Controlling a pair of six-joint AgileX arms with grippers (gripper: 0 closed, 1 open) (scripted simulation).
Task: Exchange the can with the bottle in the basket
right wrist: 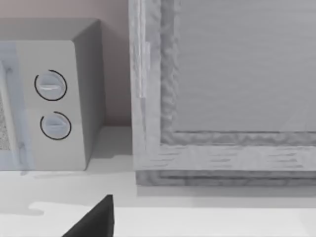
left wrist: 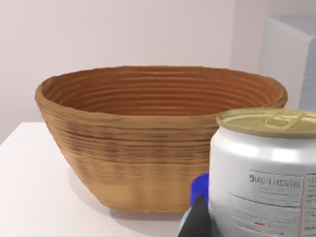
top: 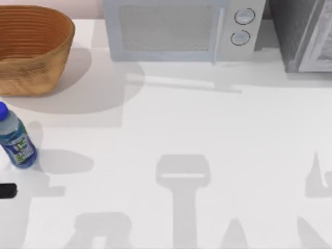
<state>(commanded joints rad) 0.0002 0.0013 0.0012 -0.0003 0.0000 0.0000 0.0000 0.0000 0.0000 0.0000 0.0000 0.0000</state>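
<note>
The white can (left wrist: 266,173) with a dull gold top fills the near side of the left wrist view. A dark finger (left wrist: 196,219) of my left gripper (top: 6,191) lies against its side, so the gripper is shut on the can at the table's far left edge. Behind that finger peeks the bottle's blue cap (left wrist: 200,185). The bottle (top: 16,139), clear with a blue-and-green label, stands upright on the table in front of the basket. The orange-brown wicker basket (top: 31,67) (left wrist: 148,148) sits at the back left, and what shows of its inside is bare. My right gripper (right wrist: 96,219) is parked at the right.
A white microwave (top: 181,28) (right wrist: 54,103) stands at the back centre. A grey cabinet (top: 306,33) (right wrist: 222,94) stands at the back right. Arm shadows fall across the white table (top: 207,135).
</note>
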